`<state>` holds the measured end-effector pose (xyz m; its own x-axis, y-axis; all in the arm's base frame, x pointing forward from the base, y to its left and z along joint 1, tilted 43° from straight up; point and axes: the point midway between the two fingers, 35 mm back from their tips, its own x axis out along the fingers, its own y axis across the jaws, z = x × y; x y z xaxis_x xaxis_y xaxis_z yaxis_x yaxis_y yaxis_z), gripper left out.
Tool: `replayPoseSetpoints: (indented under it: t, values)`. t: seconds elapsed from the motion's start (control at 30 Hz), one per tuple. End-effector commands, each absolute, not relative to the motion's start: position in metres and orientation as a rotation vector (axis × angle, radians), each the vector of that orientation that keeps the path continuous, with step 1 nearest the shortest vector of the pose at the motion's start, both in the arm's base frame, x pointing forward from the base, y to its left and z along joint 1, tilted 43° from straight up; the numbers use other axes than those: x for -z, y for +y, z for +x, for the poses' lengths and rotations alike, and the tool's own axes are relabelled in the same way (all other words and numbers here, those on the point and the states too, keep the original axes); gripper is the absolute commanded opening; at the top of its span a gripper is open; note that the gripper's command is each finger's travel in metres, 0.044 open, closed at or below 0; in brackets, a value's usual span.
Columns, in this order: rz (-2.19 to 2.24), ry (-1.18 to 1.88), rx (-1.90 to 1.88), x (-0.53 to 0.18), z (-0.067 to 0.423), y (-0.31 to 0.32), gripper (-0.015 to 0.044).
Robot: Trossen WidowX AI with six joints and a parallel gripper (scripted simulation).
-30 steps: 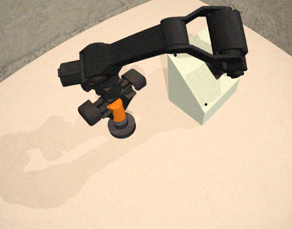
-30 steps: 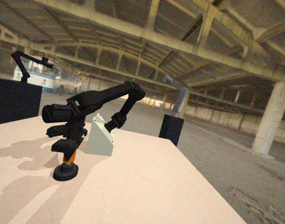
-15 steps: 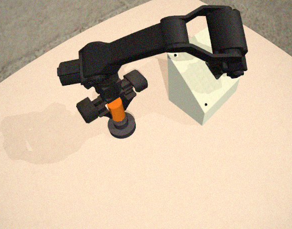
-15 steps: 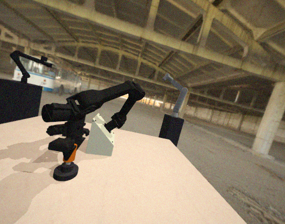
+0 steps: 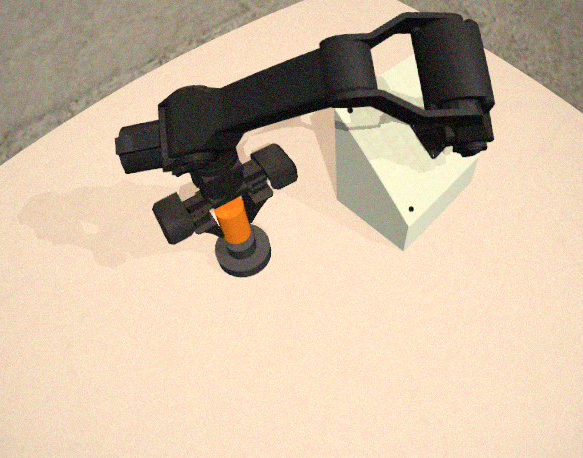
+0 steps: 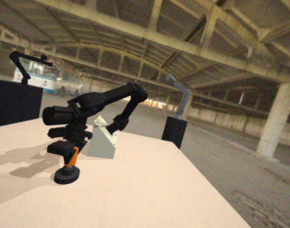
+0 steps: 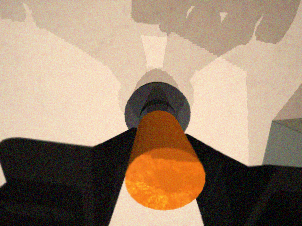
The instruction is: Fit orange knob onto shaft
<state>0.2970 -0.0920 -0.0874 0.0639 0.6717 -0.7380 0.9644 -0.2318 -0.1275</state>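
The orange knob [image 5: 235,222] [image 6: 72,157] [image 7: 164,163] is a short cylinder held upright between my fingers. My gripper [image 5: 226,210] [image 6: 67,152] [image 7: 159,135] is shut on the knob. The knob stands directly over the dark round pedestal [image 5: 243,260] [image 6: 66,176] [image 7: 135,105], its lower end at the pedestal's raised hub. A small gap shows between the knob's bottom and the pedestal's base disc in the exterior view. The silver shaft is hidden by the knob.
A pale green wedge-shaped block [image 5: 406,175] [image 6: 102,144] [image 7: 285,143], the arm's mount, stands on the table behind and to the right of the pedestal. The table edge runs along the right in the exterior view.
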Motion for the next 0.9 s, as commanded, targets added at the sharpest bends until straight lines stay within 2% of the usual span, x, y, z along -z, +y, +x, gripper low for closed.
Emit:
replayPoseSetpoints:
  t: [0.0, 0.27, 0.5, 0.87]
  values:
    - [1.954, 1.628, 0.994, 0.0873, 0.2965, -0.0915, 0.0000]
    - [1.959, 1.626, 1.003, 0.0842, 0.2966, -0.0948, 0.0000]
    - [2.082, 1.581, 1.200, 0.0862, 0.2982, -0.0943, 0.0000]
    - [2.086, 1.579, 1.207, 0.0874, 0.2971, -0.0922, 0.0000]
